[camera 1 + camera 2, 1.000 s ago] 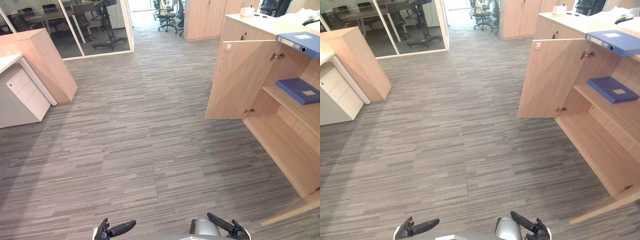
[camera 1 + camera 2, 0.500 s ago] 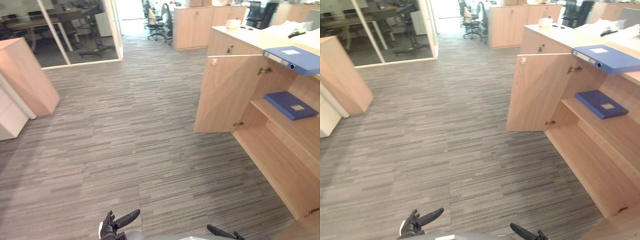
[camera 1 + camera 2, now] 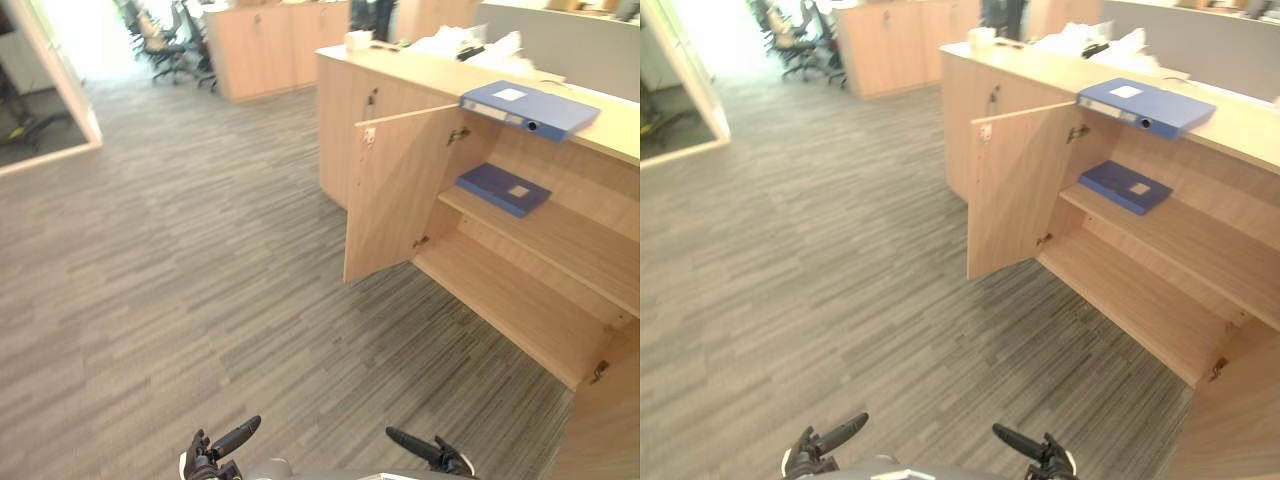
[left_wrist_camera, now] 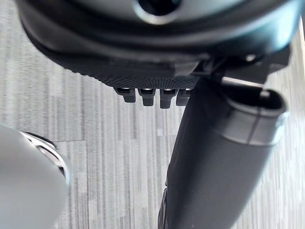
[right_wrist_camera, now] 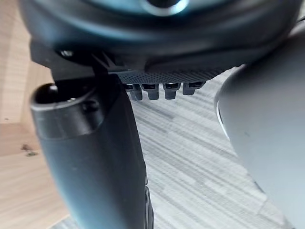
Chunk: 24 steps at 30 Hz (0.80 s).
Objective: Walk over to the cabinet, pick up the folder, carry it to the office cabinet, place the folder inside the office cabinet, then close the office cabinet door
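A blue folder (image 3: 528, 108) lies flat on top of the wooden office cabinet (image 3: 345, 95), at the right. A second blue folder (image 3: 503, 188) lies on the upper shelf inside it. The cabinet's left door (image 3: 395, 190) stands open toward me, and the lower shelf is bare. My left hand (image 3: 215, 450) and right hand (image 3: 430, 455) hang low at the near edge of the eye views, far from the cabinet. Both are open and hold nothing. The wrist views show the left hand (image 4: 219, 157) and the right hand (image 5: 90, 157) over grey carpet.
The cabinet's second open door (image 3: 610, 420) juts out at the lower right. White clutter (image 3: 470, 42) lies on the countertop. More wooden cabinets (image 3: 270, 45) and office chairs (image 3: 160, 40) stand at the back, with a white partition frame (image 3: 60, 90) at the far left. Striped grey carpet (image 3: 180, 280) spreads between.
The camera has swung right: the open cabinet has shifted from the right edge toward the middle and looks closer. Both hands stay low, open and without a load.
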Motion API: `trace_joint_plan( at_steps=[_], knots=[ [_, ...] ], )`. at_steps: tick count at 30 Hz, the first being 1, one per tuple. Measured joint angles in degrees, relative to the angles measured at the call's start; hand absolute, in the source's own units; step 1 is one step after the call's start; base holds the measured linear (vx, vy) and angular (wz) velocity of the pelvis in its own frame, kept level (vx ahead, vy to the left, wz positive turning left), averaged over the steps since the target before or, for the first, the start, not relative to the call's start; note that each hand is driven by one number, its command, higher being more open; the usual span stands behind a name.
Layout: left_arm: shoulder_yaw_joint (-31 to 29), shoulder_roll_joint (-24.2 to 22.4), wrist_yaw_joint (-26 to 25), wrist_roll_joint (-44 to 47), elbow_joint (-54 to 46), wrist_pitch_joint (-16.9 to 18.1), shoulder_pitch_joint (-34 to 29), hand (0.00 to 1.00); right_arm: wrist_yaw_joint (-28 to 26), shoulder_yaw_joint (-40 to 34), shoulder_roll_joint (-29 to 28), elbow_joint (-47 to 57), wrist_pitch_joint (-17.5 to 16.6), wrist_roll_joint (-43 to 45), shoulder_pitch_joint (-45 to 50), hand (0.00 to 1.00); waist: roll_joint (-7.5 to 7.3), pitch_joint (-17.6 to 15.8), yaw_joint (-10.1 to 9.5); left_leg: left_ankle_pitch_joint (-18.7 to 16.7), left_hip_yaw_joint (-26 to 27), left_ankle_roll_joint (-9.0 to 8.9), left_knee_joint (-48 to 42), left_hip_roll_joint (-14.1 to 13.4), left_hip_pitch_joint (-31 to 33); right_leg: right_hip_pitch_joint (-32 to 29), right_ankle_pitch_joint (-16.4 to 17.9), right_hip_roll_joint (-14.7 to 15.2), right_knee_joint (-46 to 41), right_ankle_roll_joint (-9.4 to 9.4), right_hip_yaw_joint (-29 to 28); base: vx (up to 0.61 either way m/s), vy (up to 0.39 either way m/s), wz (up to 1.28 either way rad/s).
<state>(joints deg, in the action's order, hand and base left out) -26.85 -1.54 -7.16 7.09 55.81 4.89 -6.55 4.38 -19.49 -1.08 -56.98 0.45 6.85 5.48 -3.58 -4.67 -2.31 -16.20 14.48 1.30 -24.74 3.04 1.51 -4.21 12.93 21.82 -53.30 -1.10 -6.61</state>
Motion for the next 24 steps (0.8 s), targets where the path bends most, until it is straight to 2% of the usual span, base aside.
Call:
trace_joint_plan(
  at_steps=[1, 2, 3, 5, 6, 7, 8, 9, 10, 11, 12, 13, 14, 15, 16, 17, 18, 20, 22, 24],
  knots=[
    [0.61, 0.13, 0.0, -0.06, 0.35, 0.03, 0.07, 1.0, -0.01, -0.15, 0.2, 0.0, -0.52, 0.0, 0.06, 1.0, 0.23, 0.23, 0.21, -0.06, 0.51, 0.12, 1.77, 0.29, -1.81, -1.52, 0.03, 0.64, -1.36, 0.04, 2.53, 0.31, 0.346, -0.53],
    [1.75, 0.48, 0.09, -0.22, 0.76, 0.07, 0.13, 1.0, -0.06, -1.0, 0.34, -0.18, -1.02, 0.0, -0.05, 1.0, 0.69, 0.57, 0.47, -0.07, 1.39, 0.62, 5.21, 0.38, -4.52, -4.32, 0.38, 0.4, -2.24, 0.62, 6.87, 0.2, 0.21, -0.39],
    [2.55, 0.79, 0.11, -0.36, 1.11, 0.11, -0.04, 1.0, -0.15, -1.33, 0.32, -0.36, -1.18, 0.0, -0.21, 1.0, 0.83, 0.64, 0.55, 0.15, 1.81, 0.92, 6.62, 0.33, -5.56, -5.57, 0.98, -0.29, -1.57, 1.49, 8.6, 0.33, 0.216, -0.51],
    [4.46, 1.33, 0.21, -0.54, 2.94, -0.17, 0.27, 1.0, -0.71, -2.71, 0.38, -2.01, -1.47, 0.41, -0.4, 1.0, 1.41, 0.24, 1.66, 0.33, 3.37, 1.05, 10.72, 0.13, -9.2, -9.66, 3.79, -5.12, 3.61, 4.35, 13.89, 0.32, 0.083, -0.48],
    [4.41, 1.25, 0.1, -0.54, 3.12, -0.18, 0.24, 1.0, -0.74, -3.58, 0.58, -2.39, -1.42, 0.2, -0.75, 1.0, 1.57, 0.06, 2.22, 0.31, 3.83, 1.03, 11.53, 0.01, -9.95, -10.64, 4.1, -6.83, 5.14, 4.87, 14.41, 0.29, 0.013, -0.39],
    [3.93, 0.99, 0.15, -0.67, 3.17, -0.35, 0.22, 1.0, -0.65, -4.74, 0.88, -2.3, -1.25, 0.36, -1.17, 1.0, 1.93, -0.79, 3.13, 0.24, 4.67, 0.87, 13.28, -0.15, -11.9, -12.06, 4.07, -9.44, 7.69, 4.79, 17.25, 0.29, 0.005, -0.36],
    [3.65, 0.71, 0.17, -0.74, 3.17, -0.36, 0.25, 1.0, -0.6, -4.76, 1.24, -2.34, -1.26, 0.09, -1.08, 1.0, 2.26, -1.56, 3.34, 0.13, 5.53, 0.18, 15.17, -0.23, -14.03, -12.81, 3.64, -11.01, 10.57, 4.07, 21.49, 0.29, 0.004, -0.33],
    [3.17, 0.49, 0.23, -0.85, 3.13, -0.37, 0.25, 1.0, -0.58, -4.81, 1.48, -2.34, -1.22, 0.04, -0.67, 1.0, 2.29, -1.61, 3.36, -0.05, 5.71, -0.19, 16.06, -0.19, -14.96, -12.69, 2.85, -11.34, 12.4, 2.78, 24.04, 0.3, -0.016, -0.18],
    [3.06, 0.47, 0.23, -0.89, 2.97, -0.35, 0.27, 1.0, -0.52, -5.61, 1.45, -2.4, -1.17, 0.0, 0.76, 1.0, 1.94, -1.57, 3.41, -0.56, 5.51, -1.08, 17.12, 0.18, -16.47, -12.35, 0.61, -11.22, 16.1, -1.36, 28.66, 0.26, -0.042, -0.04],
    [2.99, 0.01, 0.14, -0.88, 3.03, -0.4, 0.39, 1.0, -0.57, -6.75, 1.57, -2.72, -0.88, 0.09, 1.59, 1.0, 2.2, -1.55, 3.47, -0.94, 5.31, -1.75, 18.03, -0.11, -17.84, -11.41, 2.1, -11.51, 16.34, -4.56, 30.12, 0.48, -0.104, 0.01],
    [2.8, -0.98, 0.14, -0.88, 3.03, -0.43, 0.39, 1.0, -0.58, -8.13, 1.75, -2.62, -0.73, 0.27, 2.14, 1.0, 3.6, -1.42, 3.77, -0.97, 5.2, -2.72, 17.59, -1.52, -18.41, -10.47, 3.16, -12.99, 17.29, -4.28, 30.59, 0.45, -0.116, -0.01],
    [2.7, -1.12, 0.31, -0.98, 2.88, -0.51, 0.58, 1.0, -0.5, -8.58, 1.69, -2.61, -0.69, 0.36, 2.2, 1.0, 3.94, -1.6, 4.2, -1.17, 5.05, -3.26, 14.64, -2.4, -17.63, -9.5, 3.71, -13.67, 18.21, -4.42, 30.87, 0.54, -0.177, 0.01],
    [2.56, -1.37, 0.27, -0.96, 2.8, -0.54, 0.82, 1.0, -0.5, -8.55, 1.79, -2.49, -0.62, 0.5, 2.3, 1.0, 4.23, -1.72, 4.86, -2.03, 5.01, -4.79, 7.87, -4.13, -15.22, -8.15, 3.9, -14.99, 20.0, -4.37, 31.0, 0.42, -0.2, -0.09],
    [0.6, -1.88, 0.3, -0.95, 1.76, -0.6, 0.88, 1.0, -0.54, -8.45, 1.73, -2.25, -0.61, 0.55, 2.34, 1.0, 4.55, -1.94, 5.13, -1.91, 4.76, -6.6, -6.94, -8.16, -9.59, -5.3, 3.81, -17.18, 23.03, -4.56, 30.72, 0.4, -0.209, -0.2],
    [0.05, -2.15, 0.15, -0.89, 1.07, -0.57, 0.72, 1.0, -0.57, -8.46, 1.72, -2.11, -0.63, 0.74, 2.38, 1.0, 4.73, -2.09, 5.07, -0.21, 4.05, -8.49, -15.18, -10.56, -6.69, -3.73, 3.72, -18.71, 24.54, -4.74, 30.35, 0.36, -0.184, -0.63],
    [-1.21, -2.52, 0.25, -0.73, -0.45, -0.52, -0.03, 1.0, -0.44, -8.45, 1.85, -2.0, -0.63, 1.28, 2.48, 1.0, 5.04, -2.3, 4.24, 1.7, 2.26, -10.31, -28.79, -14.28, -1.77, -1.0, 3.86, -21.58, 26.66, -5.3, 28.36, 0.34, -0.119, -1.03],
    [-1.54, -2.6, 0.3, -0.61, -1.26, -0.51, -0.56, 1.0, -0.33, -7.94, 1.84, -2.1, -0.68, 2.25, 2.49, 1.0, 5.01, -2.48, 3.66, 2.36, 0.58, -10.08, -37.96, -16.19, 1.54, 1.37, 4.42, -23.29, 27.69, -5.89, 26.24, 0.32, -0.086, -1.1],
    [-1.56, -2.49, 0.27, 0.15, -2.57, -0.45, -1.02, 1.0, -0.22, -6.06, 2.1, -2.21, -0.53, 2.28, 2.37, 1.0, 4.55, -2.67, 3.41, 2.75, -1.1, -9.05, -43.61, -17.15, 5.91, 4.82, 5.28, -24.64, 29.7, -5.39, 22.88, 0.34, -0.031, -1.03],
    [-1.58, -2.32, 0.22, 0.23, -3.57, -0.31, -0.94, 1.0, -0.01, -4.55, 2.27, -2.43, -0.03, 2.29, 2.37, 1.0, 3.74, -2.73, 2.39, 2.67, -1.17, -8.58, -42.99, -16.65, 9.8, 7.12, 5.52, -24.74, 31.43, -5.04, 18.7, 0.36, 0.009, -1.08],
    [-1.57, -2.39, 0.09, 0.82, -4.45, 0.26, -0.92, 1.0, 0.13, -1.06, 3.24, -2.42, 0.59, 2.28, 2.14, 1.0, 3.38, -2.82, 2.12, 1.86, -3.83, -7.27, -35.64, -14.47, 14.49, 9.94, 5.32, -24.27, 33.97, -4.46, 13.86, 0.39, 0.076, -1.03]
  ],
)
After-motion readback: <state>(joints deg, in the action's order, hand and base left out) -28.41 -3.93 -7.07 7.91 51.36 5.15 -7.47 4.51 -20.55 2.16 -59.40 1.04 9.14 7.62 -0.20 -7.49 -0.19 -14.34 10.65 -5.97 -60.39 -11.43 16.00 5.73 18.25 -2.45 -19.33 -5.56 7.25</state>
